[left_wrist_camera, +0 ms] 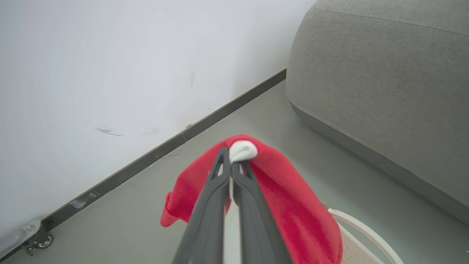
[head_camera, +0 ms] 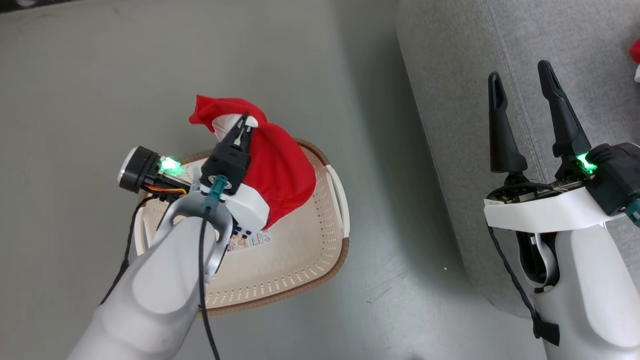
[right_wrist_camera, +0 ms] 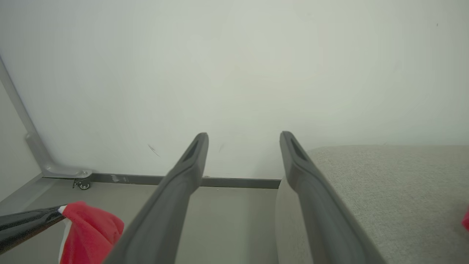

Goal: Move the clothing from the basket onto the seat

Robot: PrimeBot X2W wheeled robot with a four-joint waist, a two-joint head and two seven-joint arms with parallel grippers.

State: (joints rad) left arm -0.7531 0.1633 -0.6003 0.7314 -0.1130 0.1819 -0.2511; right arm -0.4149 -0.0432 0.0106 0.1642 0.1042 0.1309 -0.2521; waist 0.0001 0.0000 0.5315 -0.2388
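In the head view, the left gripper (head_camera: 243,131) has its two dark fingers pressed together on a fold of a red garment (head_camera: 282,170), pinching it at a patch of white trim (head_camera: 225,122). The cloth hangs below the fingertips in a loose bundle, its lower end reaching down into the cream laundry basket (head_camera: 300,260) directly beneath the tool. Judging by that, the pick is made and the lift is partly done. A pinch at the trim looks chosen so the whole piece trails under one point. A paper label (head_camera: 250,241) shows on the basket below the wrist. The right gripper (head_camera: 520,75) hovers with its fingers spread and nothing between them, over the edge of the grey seat (head_camera: 450,75). Beyond it, a second red piece (head_camera: 635,52) lies on the seat.

In the left wrist view, the fingers meet at the tips with the trim bunched just past them and red cloth draped to either side. The seat rises ahead and to the right of the tool, well apart. A pale wall (left_wrist_camera: 110,55) and dark skirting board (left_wrist_camera: 183,137) run ahead and to the left.

In the right wrist view, the splayed fingers frame the wall. The seat's top lies under and beyond the right-hand finger. The held garment hangs low to the left of the tool.
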